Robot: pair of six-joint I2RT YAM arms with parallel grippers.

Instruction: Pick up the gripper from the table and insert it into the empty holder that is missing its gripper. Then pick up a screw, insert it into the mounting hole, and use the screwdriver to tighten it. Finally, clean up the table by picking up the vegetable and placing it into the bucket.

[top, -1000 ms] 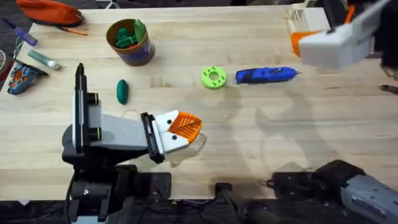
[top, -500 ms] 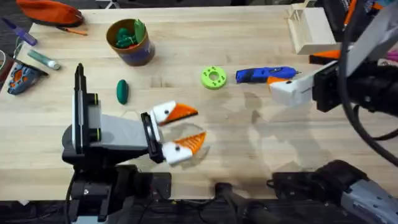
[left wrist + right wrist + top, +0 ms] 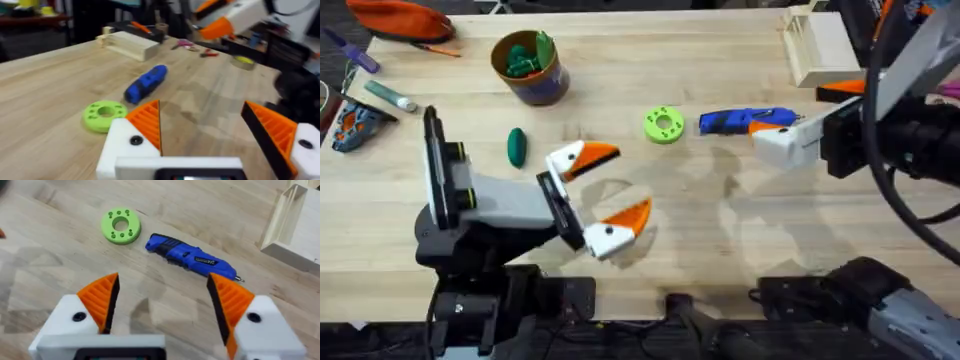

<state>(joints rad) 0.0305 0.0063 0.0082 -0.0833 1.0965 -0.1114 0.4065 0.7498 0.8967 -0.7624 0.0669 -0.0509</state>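
Observation:
The blue screwdriver (image 3: pixel 748 120) lies right of centre on the table, beside a lime-green disc (image 3: pixel 663 124). My right gripper (image 3: pixel 162 282) hovers open well above and in front of the screwdriver (image 3: pixel 190 259), its white finger (image 3: pixel 788 146) almost over the bit end. My left gripper (image 3: pixel 632 180) stands open and empty at the table's middle, pointing toward the disc (image 3: pixel 104 114) and screwdriver (image 3: pixel 146 83). The dark green vegetable (image 3: pixel 516 146) lies to its left. The tan bucket (image 3: pixel 548 88) stands behind it, holding green pieces. The loose gripper, the holder and the screw are out of view.
A pale wooden block (image 3: pixel 820 45) sits at the back right, just beyond the screwdriver. An orange pouch (image 3: pixel 400 18) and several small tools (image 3: pixel 355 115) lie along the left edge. Bare wood stretches in front of the screwdriver.
My left gripper opened wide and swung slightly toward the back. My right arm dropped from the back right to well above the screwdriver, then held still.

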